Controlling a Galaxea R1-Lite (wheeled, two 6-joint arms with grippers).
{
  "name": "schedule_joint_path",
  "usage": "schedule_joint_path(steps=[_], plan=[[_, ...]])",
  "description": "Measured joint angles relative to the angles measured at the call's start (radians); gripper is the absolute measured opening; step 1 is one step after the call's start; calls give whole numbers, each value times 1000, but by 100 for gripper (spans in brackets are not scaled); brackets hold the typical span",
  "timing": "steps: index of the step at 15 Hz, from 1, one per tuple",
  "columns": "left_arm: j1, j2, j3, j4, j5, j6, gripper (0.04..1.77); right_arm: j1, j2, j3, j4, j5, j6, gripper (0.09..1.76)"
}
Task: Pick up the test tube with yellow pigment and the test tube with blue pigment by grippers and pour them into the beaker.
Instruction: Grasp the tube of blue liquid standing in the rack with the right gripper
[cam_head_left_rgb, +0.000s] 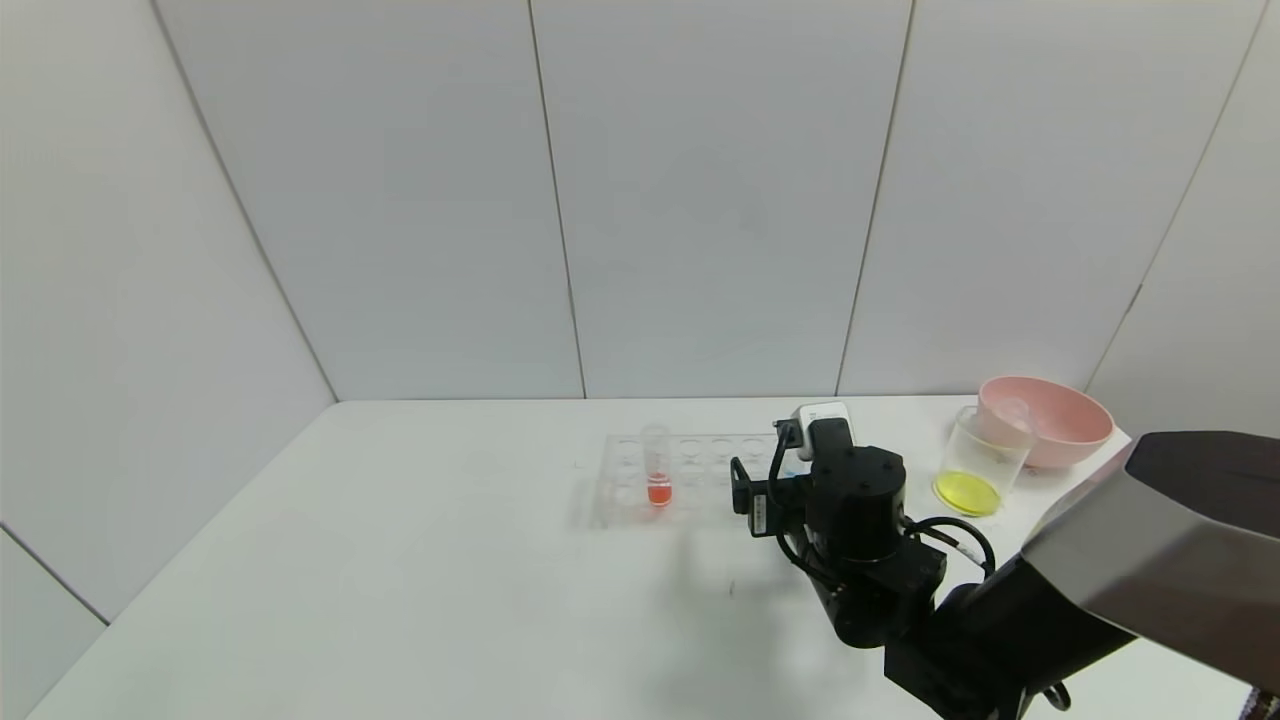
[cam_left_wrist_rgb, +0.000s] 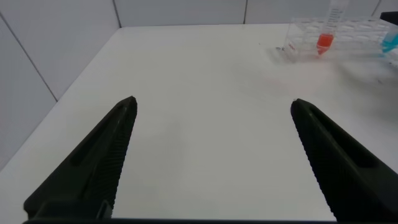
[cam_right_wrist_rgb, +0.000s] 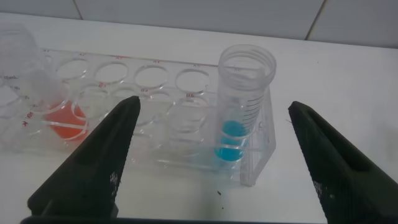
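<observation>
The test tube with blue pigment (cam_right_wrist_rgb: 239, 106) stands upright in the end hole of the clear rack (cam_right_wrist_rgb: 155, 81). My right gripper (cam_right_wrist_rgb: 212, 102) is open just in front of it, one finger on each side and neither touching it. In the head view my right arm (cam_head_left_rgb: 850, 500) covers that end of the rack. The beaker (cam_head_left_rgb: 975, 465) stands to the right with yellow liquid at its bottom. The test tube with yellow pigment is out of view. My left gripper (cam_left_wrist_rgb: 212, 101) hangs open and empty over bare table, far from the rack (cam_left_wrist_rgb: 348, 34).
An orange-liquid tube (cam_head_left_rgb: 657, 478) stands in the rack's left part. A pink bowl (cam_head_left_rgb: 1060, 425) sits behind the beaker at the table's far right corner, with what looks like a clear tube inside. White walls close off the back and left.
</observation>
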Motion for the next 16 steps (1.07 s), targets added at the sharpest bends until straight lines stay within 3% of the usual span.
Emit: schedule_joint_path(steps=[9,12,16], plan=[[0,0,0,0,0,0,176,-50,40,-56,0,53,-16,171],[0,0,0,0,0,0,176,-56,46,-64,0,54,-15,120],[0,0,0,0,0,0,176,-57,43,-64,-1,53,-16,76]])
